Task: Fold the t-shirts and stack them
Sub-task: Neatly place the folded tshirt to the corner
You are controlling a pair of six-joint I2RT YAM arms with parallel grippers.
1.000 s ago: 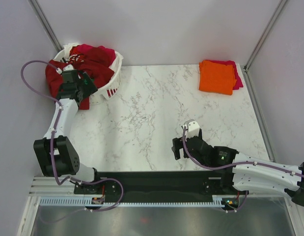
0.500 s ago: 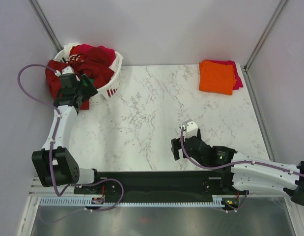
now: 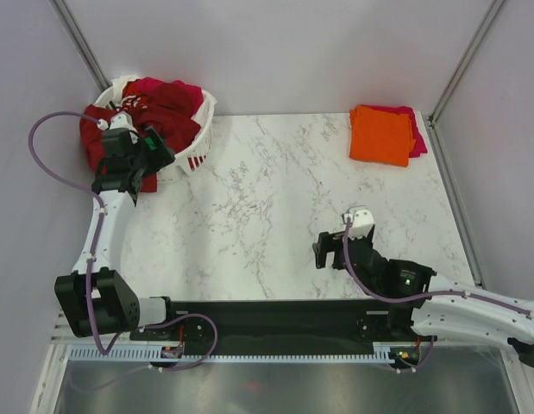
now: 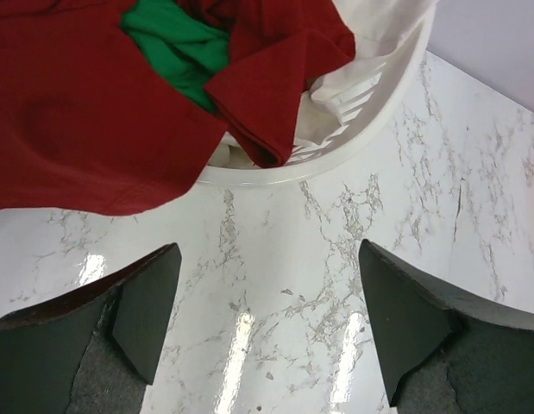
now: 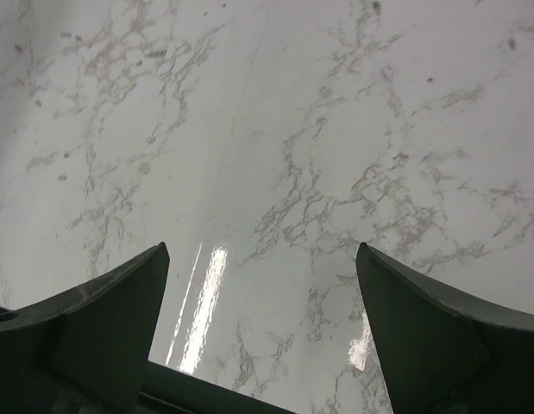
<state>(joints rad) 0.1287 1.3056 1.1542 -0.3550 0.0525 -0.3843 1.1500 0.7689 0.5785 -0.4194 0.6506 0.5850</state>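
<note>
1. So far only partly done: orange t-shirt (image 3: 380, 134) folded and lying atop magenta-pink t-shirt (image 3: 417, 142) at the far right corner of the table (image 3: 267, 190).
2. Left to fold: dark red t-shirt (image 4: 77, 112) draped over the rim of the white basket (image 4: 336, 151), with green t-shirt (image 4: 176, 43) heaped inside.
3. Left gripper (image 4: 267, 285) spread wide, holding nothing, hovering just beside the draped dark red hem.
4. Right gripper (image 5: 262, 285) likewise wide apart and empty, over bare marble near the front.
5. Ample open room mid-table for spreading; walls close along left, far and right edges.
</note>
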